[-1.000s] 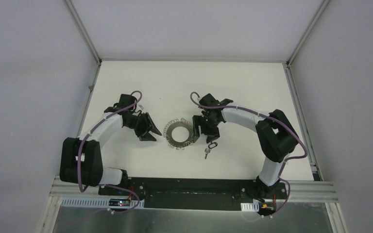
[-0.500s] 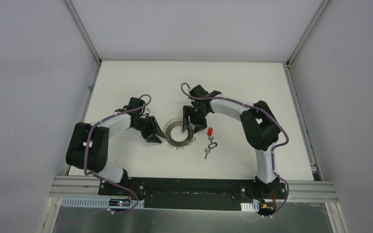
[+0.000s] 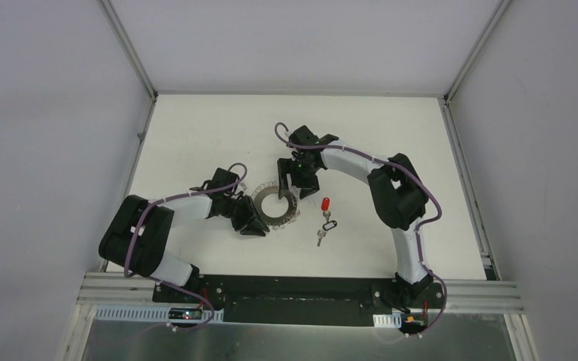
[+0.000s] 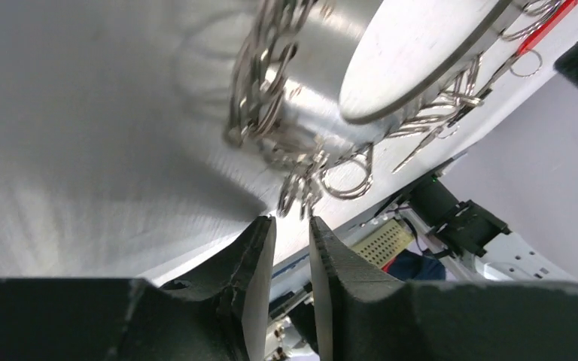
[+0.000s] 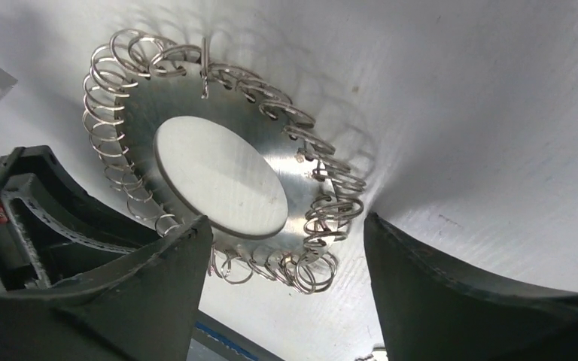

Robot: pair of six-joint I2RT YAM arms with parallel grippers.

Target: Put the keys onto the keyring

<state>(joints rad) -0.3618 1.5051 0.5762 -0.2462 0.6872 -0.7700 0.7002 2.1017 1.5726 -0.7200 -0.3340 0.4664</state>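
Note:
The keyring is a flat silvery ring fringed with wire loops, lying mid-table. The keys lie just right of it, apart from it: a red head, a dark loop, a small silver key. My left gripper is at the ring's near-left edge. In the left wrist view its fingers leave only a narrow gap, with the keyring's wire loops right at the tips and nothing between the pads. My right gripper hovers over the far-right edge, open wide astride the keyring.
White table with grey walls on three sides and metal rails along the left and right edges. The black base bar runs along the near edge. Both arms curve in toward the middle.
My left gripper has slid right up to the keyring while its jaws narrowed. My right gripper has moved left and away off the keys, uncovering the red head, and now sits over the ring's edge.

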